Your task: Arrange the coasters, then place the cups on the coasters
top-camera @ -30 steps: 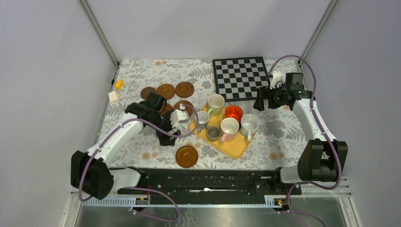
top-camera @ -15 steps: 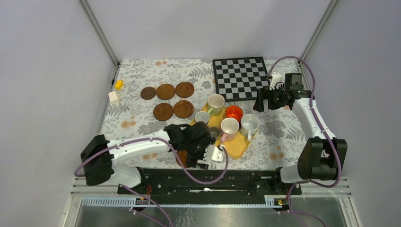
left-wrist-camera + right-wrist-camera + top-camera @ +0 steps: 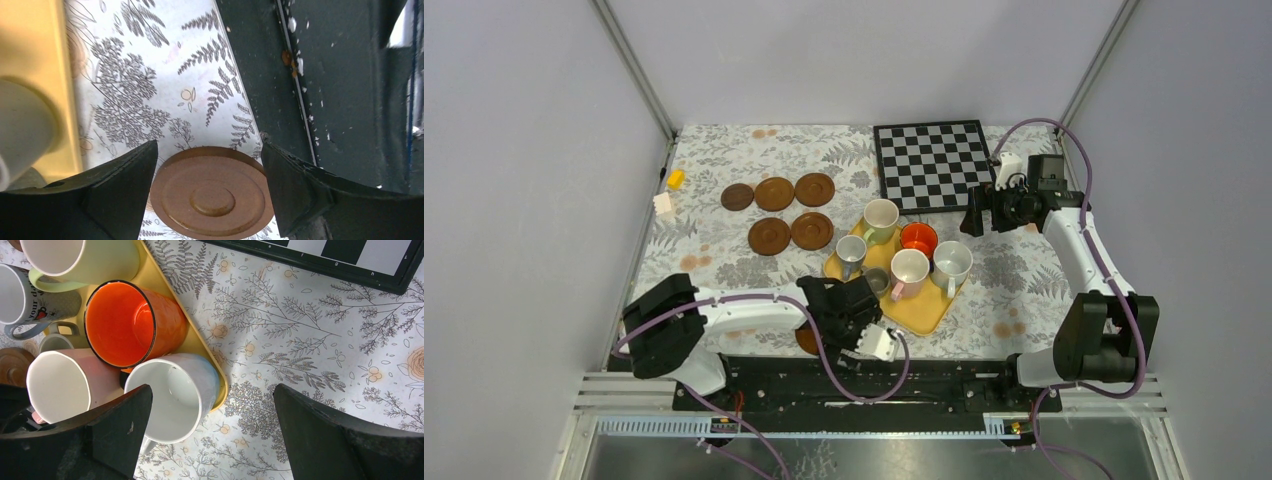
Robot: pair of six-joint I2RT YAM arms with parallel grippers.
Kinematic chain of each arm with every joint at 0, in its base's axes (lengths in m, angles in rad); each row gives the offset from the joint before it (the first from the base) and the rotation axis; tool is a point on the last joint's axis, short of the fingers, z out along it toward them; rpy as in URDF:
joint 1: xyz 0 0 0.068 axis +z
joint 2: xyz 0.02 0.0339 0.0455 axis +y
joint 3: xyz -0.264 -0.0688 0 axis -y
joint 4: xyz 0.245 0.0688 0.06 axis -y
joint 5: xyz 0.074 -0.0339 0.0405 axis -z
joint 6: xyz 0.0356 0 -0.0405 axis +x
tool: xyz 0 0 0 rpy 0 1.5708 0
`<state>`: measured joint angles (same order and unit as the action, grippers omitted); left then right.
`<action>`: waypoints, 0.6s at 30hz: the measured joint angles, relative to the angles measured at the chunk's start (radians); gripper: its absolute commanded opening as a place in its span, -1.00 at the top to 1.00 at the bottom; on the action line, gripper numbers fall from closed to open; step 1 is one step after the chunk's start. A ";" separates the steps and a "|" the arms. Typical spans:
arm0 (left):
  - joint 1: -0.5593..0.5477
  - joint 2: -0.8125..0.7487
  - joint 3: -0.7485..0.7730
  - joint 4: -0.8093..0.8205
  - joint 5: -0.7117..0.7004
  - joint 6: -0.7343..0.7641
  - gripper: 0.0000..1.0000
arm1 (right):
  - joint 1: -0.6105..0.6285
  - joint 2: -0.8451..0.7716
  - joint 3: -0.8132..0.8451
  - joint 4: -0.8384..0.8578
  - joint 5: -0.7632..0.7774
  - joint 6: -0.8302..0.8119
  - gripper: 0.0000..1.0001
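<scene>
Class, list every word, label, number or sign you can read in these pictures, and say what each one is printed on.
"your d...": on the side of the grey mug on the yellow tray. The rest is cut off by the mug's curve, and a small red heart sits below it.
Small marks on the chessboard border: too small to read.
No other readable text, brands or numbers in any view.

Cups [image 3: 909, 268] on tray [image 3: 921, 318] — coasters [image 3: 774, 193] lie left.

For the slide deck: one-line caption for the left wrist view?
Open left fingers flank a brown coaster on the floral tablecloth, yellow tray alongside.
</scene>
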<state>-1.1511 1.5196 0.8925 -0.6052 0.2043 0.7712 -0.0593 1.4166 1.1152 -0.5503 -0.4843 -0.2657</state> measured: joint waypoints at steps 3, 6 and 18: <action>0.015 0.000 -0.032 0.003 -0.009 0.021 -0.61 | 0.000 -0.002 0.000 0.000 0.000 0.000 -0.97; 0.041 0.000 -0.059 0.002 -0.011 0.044 -0.58 | 0.000 -0.003 0.000 0.000 0.000 0.000 -0.97; 0.314 -0.082 -0.130 -0.030 -0.031 0.224 -0.54 | 0.000 -0.003 0.000 0.000 0.000 -0.001 -0.97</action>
<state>-0.8375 1.4380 0.7620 -0.6353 0.1734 0.9951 -0.0597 1.4139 1.1152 -0.5503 -0.4843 -0.2665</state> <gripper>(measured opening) 0.774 0.985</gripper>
